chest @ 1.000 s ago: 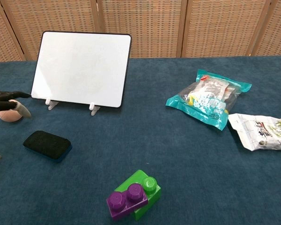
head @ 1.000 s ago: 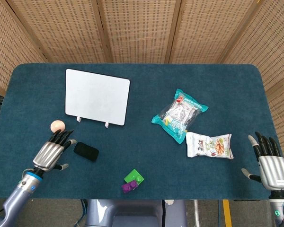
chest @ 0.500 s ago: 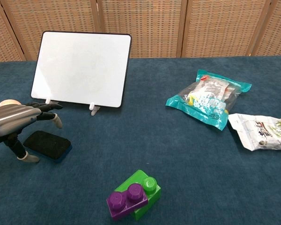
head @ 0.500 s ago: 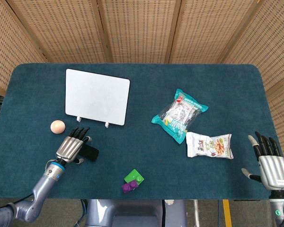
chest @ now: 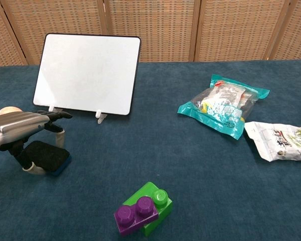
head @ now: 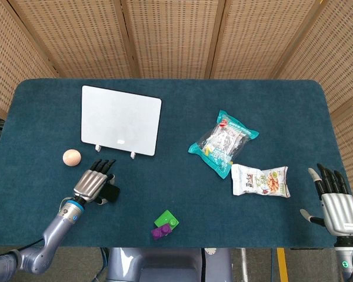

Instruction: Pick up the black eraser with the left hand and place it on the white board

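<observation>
Woven rattan screen panels behind; table (head: 270, 106) covered in dark teal felt, short nap, matte.

Early grasp stage, nothing moved to goal yet. Left hand (head: 93, 185) arched over black eraser (chest: 45, 154), palm down, metallic grey back, dark fingers (chest: 57, 116) reaching past the far edge, thumb down at the near-left side. Eraser flat on the felt, not lifted. Cannot tell whether the fingers actually press on it or only cage it; judged as closing, not a secured hold. Head view hides most of the eraser under the hand.

Left to do: close, lift, carry to white board (head: 121, 120), release. Board sits just beyond the hand, propped at a tilt on two small white feet, glossy blank face, thin dark rim, rounded corners. Tilted smooth face likely lets a foam block slide, so placement needs care.

Eraser: soft-looking oblong block, rounded corners, fuzzy black top, bluish strip at the base.

Right hand (head: 336, 201) idle at the table's near right corner, fingers spread and upright, holding nothing.

Other items: light brown egg (head: 72, 157) left of the hand, smooth; two crinkly plastic snack bags (head: 223, 143) to the right; green and purple toy bricks (chest: 143, 209), hard studded plastic, near front edge.
</observation>
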You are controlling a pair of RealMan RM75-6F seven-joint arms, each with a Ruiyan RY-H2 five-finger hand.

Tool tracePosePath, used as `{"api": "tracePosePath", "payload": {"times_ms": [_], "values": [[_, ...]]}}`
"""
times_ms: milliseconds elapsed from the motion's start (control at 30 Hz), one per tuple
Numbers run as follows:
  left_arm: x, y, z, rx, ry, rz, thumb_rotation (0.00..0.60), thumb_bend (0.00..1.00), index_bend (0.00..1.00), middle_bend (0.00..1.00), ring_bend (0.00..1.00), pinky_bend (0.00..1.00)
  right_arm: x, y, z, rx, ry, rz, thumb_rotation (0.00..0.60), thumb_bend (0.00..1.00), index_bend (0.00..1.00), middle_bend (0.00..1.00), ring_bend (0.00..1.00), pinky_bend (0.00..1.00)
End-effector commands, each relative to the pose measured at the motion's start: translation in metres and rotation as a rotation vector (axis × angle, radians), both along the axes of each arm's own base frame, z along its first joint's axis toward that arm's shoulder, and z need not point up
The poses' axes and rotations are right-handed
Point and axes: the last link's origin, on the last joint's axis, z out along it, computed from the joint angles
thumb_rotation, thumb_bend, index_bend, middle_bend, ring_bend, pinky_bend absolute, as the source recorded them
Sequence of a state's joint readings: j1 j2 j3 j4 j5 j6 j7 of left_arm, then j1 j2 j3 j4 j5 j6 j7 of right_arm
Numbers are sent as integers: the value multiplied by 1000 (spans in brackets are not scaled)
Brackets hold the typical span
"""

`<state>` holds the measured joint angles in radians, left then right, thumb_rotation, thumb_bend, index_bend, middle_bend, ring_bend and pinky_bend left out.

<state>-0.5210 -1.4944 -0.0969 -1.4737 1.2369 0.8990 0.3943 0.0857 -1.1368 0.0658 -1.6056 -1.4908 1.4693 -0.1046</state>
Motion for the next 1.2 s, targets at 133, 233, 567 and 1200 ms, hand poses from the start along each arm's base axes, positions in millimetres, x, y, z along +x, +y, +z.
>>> {"api": "tracePosePath", "payload": {"times_ms": [133,233,567,1200], "values": [[16,15,33,128,-98,-76,600,260,530,0,0,0,0,0,0,0,0,0,600,53,0,0,0,0],[25,28,50,260,-152,-184,600,254,531,0,0,0,0,0,0,0,0,0,600,53,0,0,0,0],[44,83,64,528,-307,-368,600,268,544,0,0,0,0,0,0,0,-2,-1,600,53,0,0,0,0],[44,150,41,586,-351,-169,600,275,544,0,0,0,0,-2,0,3,-10,-3,600,53,0,0,0,0]]}}
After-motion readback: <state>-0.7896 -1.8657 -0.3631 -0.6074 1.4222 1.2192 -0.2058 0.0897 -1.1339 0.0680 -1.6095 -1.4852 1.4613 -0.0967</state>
